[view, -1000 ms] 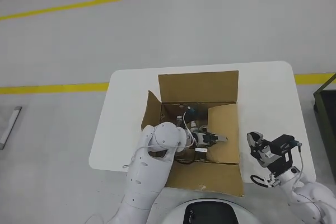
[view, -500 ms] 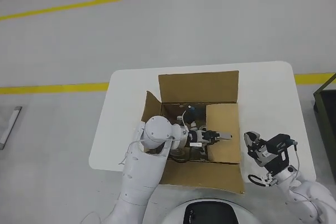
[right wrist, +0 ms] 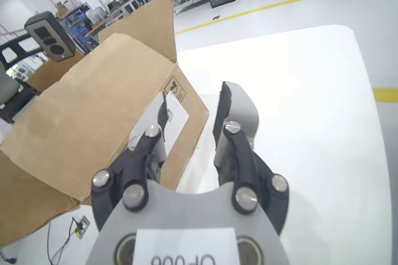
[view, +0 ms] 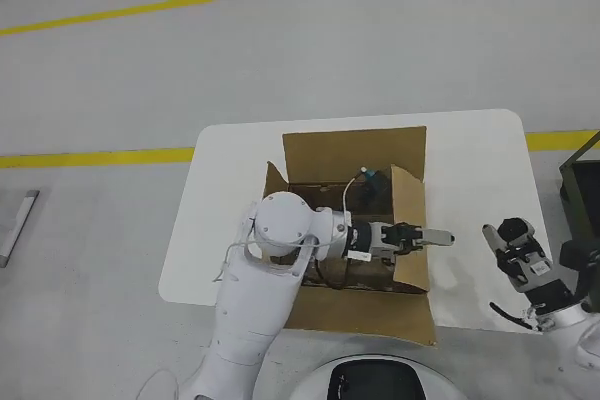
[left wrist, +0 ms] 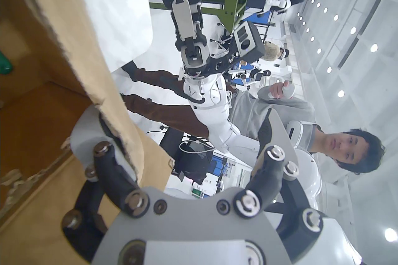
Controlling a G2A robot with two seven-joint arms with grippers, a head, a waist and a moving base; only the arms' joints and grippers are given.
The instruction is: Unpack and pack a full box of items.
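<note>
Cardboard box (view: 355,155) sits open mid-table (view: 470,150), far flap raised. Right flap (view: 410,205) stands near upright. Left gripper (view: 425,237) reaches across the box opening, fingers spread and straddling that flap's top edge, not clamped. Right gripper (view: 504,232) hangs over bare table just right of the box, released, nothing between its fingers. Left wrist camera hangs above the box near the far wall.

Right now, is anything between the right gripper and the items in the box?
Yes: the raised flap on that side stands between the right gripper and the items, with the left gripper straddling its edge.
</note>
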